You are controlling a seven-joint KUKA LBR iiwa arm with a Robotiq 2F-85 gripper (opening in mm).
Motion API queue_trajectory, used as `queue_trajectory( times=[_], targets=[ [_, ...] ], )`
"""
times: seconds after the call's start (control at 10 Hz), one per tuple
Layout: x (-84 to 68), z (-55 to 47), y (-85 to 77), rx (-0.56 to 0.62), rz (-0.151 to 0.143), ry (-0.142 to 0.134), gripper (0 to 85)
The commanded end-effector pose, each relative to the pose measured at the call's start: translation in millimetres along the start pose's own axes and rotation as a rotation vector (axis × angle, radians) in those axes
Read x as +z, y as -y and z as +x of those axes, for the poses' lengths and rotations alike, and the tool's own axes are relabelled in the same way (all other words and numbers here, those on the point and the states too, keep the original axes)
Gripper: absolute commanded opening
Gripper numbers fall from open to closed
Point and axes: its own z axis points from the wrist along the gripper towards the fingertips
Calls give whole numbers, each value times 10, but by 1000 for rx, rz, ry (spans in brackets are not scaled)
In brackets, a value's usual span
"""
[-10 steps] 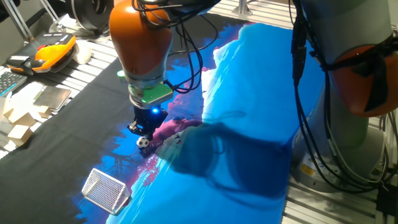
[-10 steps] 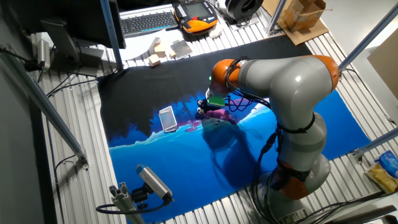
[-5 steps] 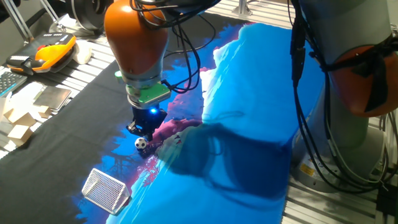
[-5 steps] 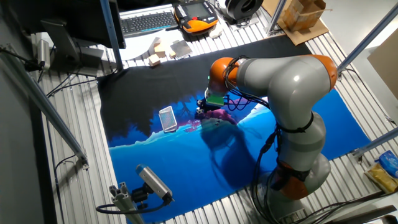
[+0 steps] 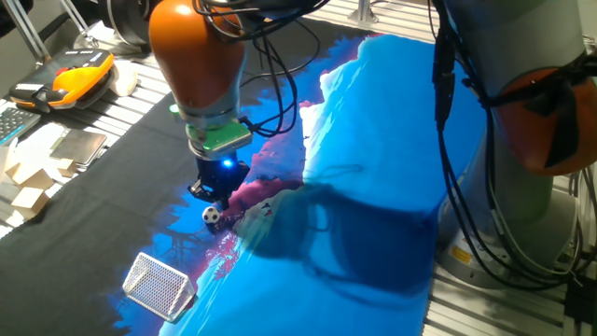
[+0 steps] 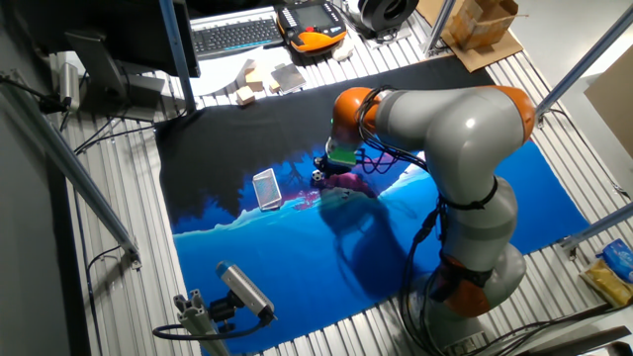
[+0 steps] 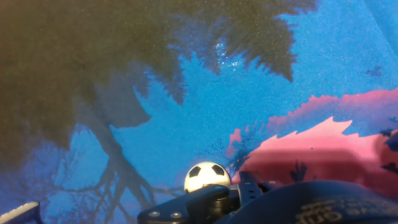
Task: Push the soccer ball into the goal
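Observation:
The soccer ball [image 5: 213, 216] is a tiny white ball with black patches, lying on the printed blue-and-pink mat. My gripper [image 5: 212, 193] stands low over the mat right behind the ball, on the side away from the goal, with its fingers together and nothing held. The goal [image 5: 159, 285] is a small white wire-mesh box lying on the mat's near-left part, a short way beyond the ball. In the other fixed view the ball [image 6: 316, 176] lies between the gripper [image 6: 323, 168] and the goal [image 6: 265, 188]. In the hand view the ball [image 7: 207, 177] sits just ahead of the dark fingertips [image 7: 205, 200].
The mat [image 5: 373, 140] is partly printed black. An orange pendant [image 5: 79, 75], a keyboard and small cardboard pieces [image 5: 28, 182] lie at the far left on the slatted table. My own arm's base [image 5: 532, 140] stands at the right.
The arm has shifted slightly to the left. The ball has moved a little toward the goal and stays right in front of the fingertips.

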Motion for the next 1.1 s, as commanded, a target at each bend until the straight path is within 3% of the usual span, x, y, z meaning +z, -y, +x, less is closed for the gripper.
queue_trajectory(
  times=[0.0, 0.1, 0.2, 0.6, 0.9, 1.0],
  targets=[
    [-3, -20, 8, 1, 6, -2, 0],
    [-32, -59, 34, -3, 3, -18, 0],
    [-67, -112, 65, -8, -19, -45, 0],
    [-65, -156, 71, -35, -1, -44, 0],
    [-65, -156, 71, -56, 2, -63, 0],
    [-65, -156, 71, -57, 4, -81, 0]
  ],
)
